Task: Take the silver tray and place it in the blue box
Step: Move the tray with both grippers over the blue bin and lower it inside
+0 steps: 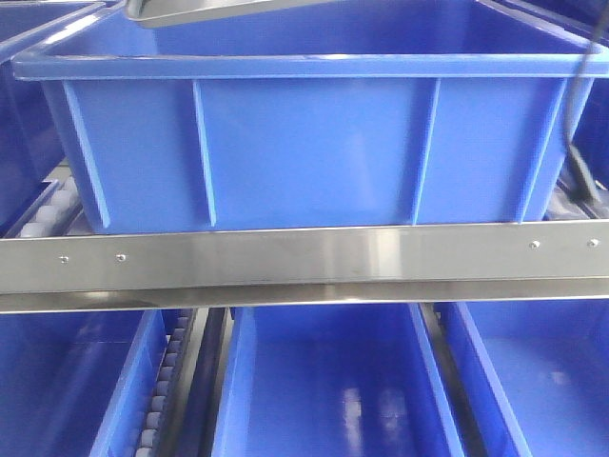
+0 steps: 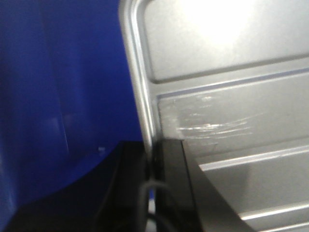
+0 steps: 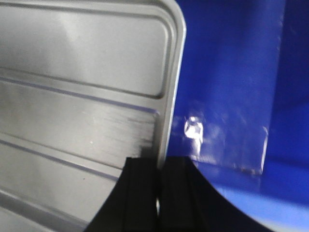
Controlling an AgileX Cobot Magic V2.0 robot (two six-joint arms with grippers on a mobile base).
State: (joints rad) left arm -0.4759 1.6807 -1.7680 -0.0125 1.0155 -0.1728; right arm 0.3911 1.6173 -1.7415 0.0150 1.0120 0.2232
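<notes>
The silver tray (image 1: 219, 9) hangs tilted over the open top of the blue box (image 1: 314, 143). The left fingers (image 2: 174, 174) are closed on one side rim, and the right fingers (image 3: 140, 188) pinch the opposite rim, with blue plastic beneath

- One silver tray (image 1: 219, 9), at 12 o'clock in the front view.
- One blue box (image 1: 314, 143), centre of that view.
- Three narrower blue bins (image 1: 328, 381), at 7, 6 and 5 o'clock.
- One steel rail (image 1: 304, 255), running from 9 to 3 o'clock.
- Two grippers: left gripper (image 2: 152, 150) and right gripper (image 3: 158, 164), each at 6 o'clock in its wrist view.
</notes>
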